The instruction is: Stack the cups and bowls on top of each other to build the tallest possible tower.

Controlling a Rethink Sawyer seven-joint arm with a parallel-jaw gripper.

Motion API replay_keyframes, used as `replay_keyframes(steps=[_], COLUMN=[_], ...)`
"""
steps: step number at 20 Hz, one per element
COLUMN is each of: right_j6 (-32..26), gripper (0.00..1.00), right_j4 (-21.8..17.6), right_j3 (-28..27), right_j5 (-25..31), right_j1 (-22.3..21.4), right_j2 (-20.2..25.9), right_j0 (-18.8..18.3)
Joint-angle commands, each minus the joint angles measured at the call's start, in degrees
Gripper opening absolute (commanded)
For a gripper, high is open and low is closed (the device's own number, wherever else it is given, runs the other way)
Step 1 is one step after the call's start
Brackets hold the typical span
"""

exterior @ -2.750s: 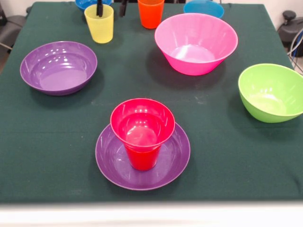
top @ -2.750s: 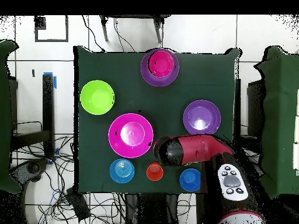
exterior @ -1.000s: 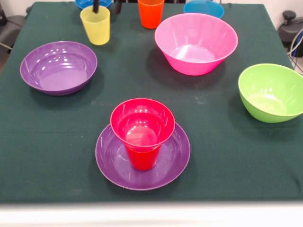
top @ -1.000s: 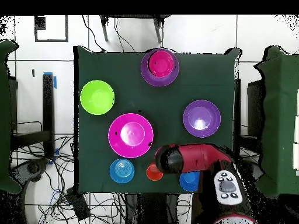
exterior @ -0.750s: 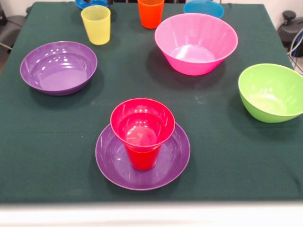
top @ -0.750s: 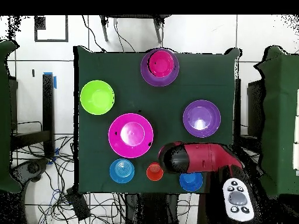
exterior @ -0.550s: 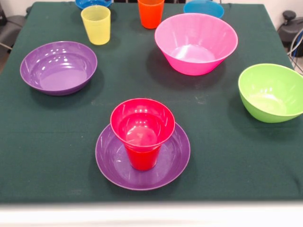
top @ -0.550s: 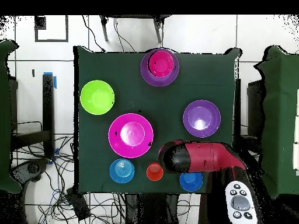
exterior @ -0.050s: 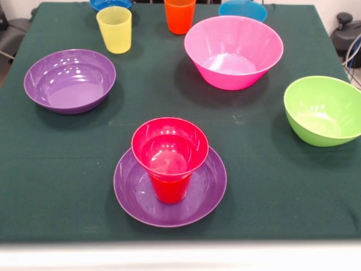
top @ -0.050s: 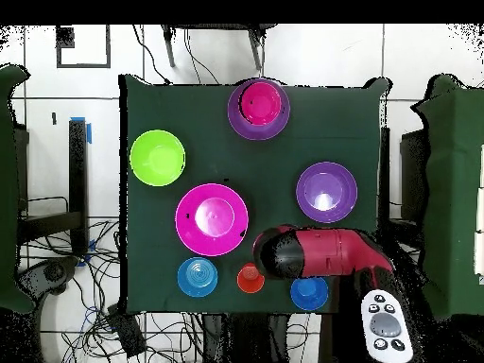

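While the red and black arm (top @ -0.050s: pixel 326 253) is seen only from overhead, lying across the surface's (exterior @ -0.050s: pixel 73 169) edge over the spot where the front view shows the yellow cup (exterior @ -0.050s: pixel 114 29), the gripper beneath it is hidden, so whether it is apart or together cannot be told. The big pink bowl (exterior @ -0.050s: pixel 233 51) is noted upright at the far middle, the lime green bowl (exterior @ -0.050s: pixel 323 110) well apart at the right edge. One purple bowl (exterior @ -0.050s: pixel 70 79) is set alone at the left. The other, shallower purple bowl (exterior @ -0.050s: pixel 170 195) lies near the front edge as base of the tower, with the red cup (exterior @ -0.050s: pixel 170 186) standing upright in it and the small crimson bowl (exterior @ -0.050s: pixel 170 148) seated on the cup's mouth. The orange cup (exterior @ -0.050s: pixel 180 14) is noted at the far edge, between the dark blue bowl (exterior @ -0.050s: pixel 110 3) and the light blue bowl (exterior @ -0.050s: pixel 243 9), both cut by the frame.
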Motion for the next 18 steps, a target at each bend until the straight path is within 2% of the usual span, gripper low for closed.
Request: replay_keyframes(steps=[1, 8, 18], right_j6=[1.4, 2.5, 1.8], gripper=[1.00, 1.00, 1.00], right_j4=[-2.6, -3.7, -4.9], right_j3=[3.8, 5.1, 3.8], right_j5=[-3.3, -6.7, -9.4], right_j1=[6.2, 7.7, 10.6], right_j2=[4.8, 3.7, 2.9], right_j0=[1.0, 0.9, 0.1])
